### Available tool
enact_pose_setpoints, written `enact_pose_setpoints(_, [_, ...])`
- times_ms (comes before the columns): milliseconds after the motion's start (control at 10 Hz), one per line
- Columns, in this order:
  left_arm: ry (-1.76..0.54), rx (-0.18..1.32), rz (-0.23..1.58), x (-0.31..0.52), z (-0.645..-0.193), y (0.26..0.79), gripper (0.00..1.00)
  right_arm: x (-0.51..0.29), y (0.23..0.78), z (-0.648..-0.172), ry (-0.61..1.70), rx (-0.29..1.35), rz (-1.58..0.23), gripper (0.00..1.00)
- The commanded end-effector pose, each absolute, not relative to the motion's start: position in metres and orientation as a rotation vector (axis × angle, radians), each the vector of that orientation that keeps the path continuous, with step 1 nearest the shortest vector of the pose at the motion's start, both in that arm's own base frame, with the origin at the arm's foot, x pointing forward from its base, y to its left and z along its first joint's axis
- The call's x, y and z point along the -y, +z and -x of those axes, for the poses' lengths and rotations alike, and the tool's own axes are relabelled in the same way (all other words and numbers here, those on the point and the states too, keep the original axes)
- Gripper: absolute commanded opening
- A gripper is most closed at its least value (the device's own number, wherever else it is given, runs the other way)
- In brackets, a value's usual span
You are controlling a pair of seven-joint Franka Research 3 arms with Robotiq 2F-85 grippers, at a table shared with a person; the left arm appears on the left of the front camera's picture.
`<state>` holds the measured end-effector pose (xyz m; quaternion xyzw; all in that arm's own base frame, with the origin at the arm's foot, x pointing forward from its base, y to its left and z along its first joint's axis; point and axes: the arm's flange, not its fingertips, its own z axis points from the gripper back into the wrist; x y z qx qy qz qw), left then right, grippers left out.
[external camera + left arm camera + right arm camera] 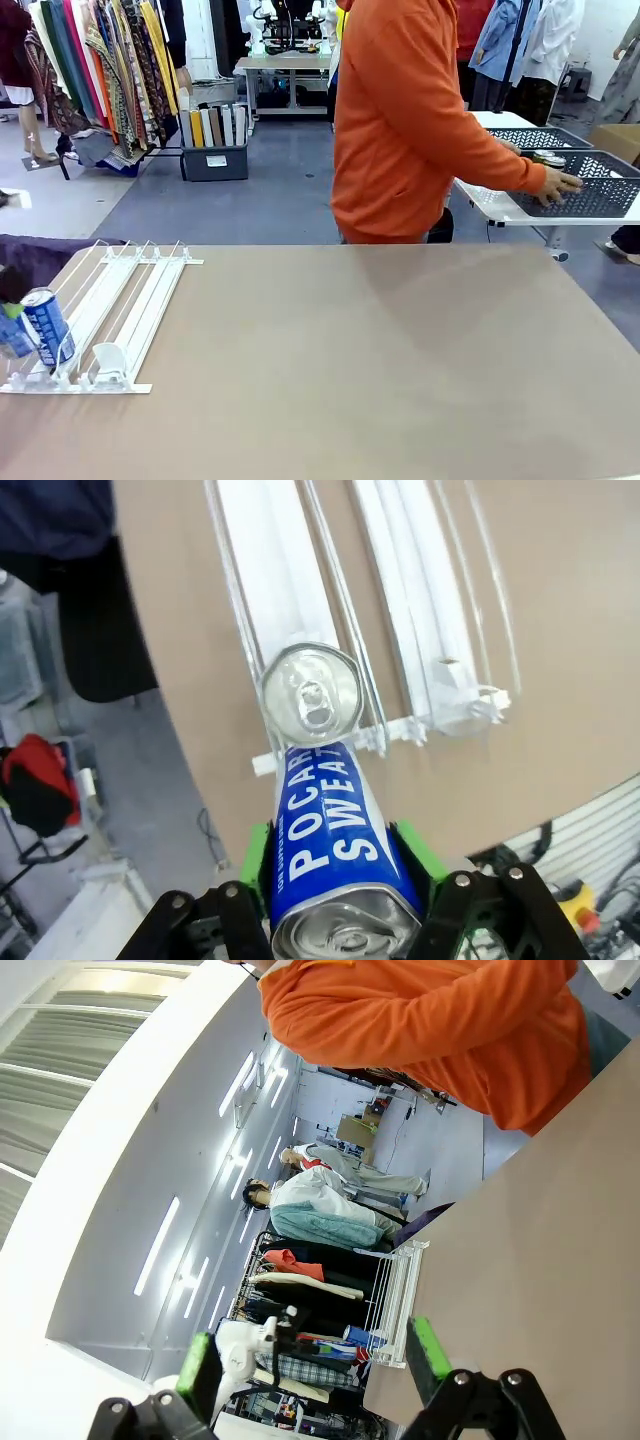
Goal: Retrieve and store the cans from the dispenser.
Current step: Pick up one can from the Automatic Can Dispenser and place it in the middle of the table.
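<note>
The dispenser (120, 310) lies flat at the table's left, a white and clear rack of rail lanes. My left gripper (10, 300) comes in at the picture's left edge, shut on a blue can (46, 325) that tilts over the rack's near end. In the left wrist view the green pads (262, 855) clamp this can (325, 840), which carries white lettering. Just beyond it a second can (310, 695) stands upright at the front of a lane of the dispenser (420, 630), silver top facing the camera. My right gripper (315, 1360) is open, with nothing between its pads.
A person in an orange top (400, 120) stands at the far side, turned toward a side table, with a hand (560, 185) on a grey lattice basket (600, 195). The brown table (380, 360) stretches bare to the right of the rack.
</note>
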<state>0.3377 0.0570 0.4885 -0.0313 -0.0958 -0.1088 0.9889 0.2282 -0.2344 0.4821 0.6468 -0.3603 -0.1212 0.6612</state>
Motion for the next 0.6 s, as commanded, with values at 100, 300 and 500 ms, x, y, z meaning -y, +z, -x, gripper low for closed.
enact_pose_setpoints(100, [-0.213, 0.262, 0.096, -0.064, -0.303, 0.566, 0.0, 0.234, 0.485, -0.23, -0.261, 0.844, -1.473, 1.0])
enact_pose_setpoints(300, [-0.228, 0.361, 0.145, -0.073, -0.272, 0.605, 0.0, 0.234, 0.485, -0.23, -0.261, 0.844, -1.473, 1.0])
enact_pose_setpoints(500, [-0.176, 0.459, 0.182, -0.089, -0.252, 0.622, 0.0, 0.234, 0.485, -0.23, -0.261, 0.844, -1.473, 1.0])
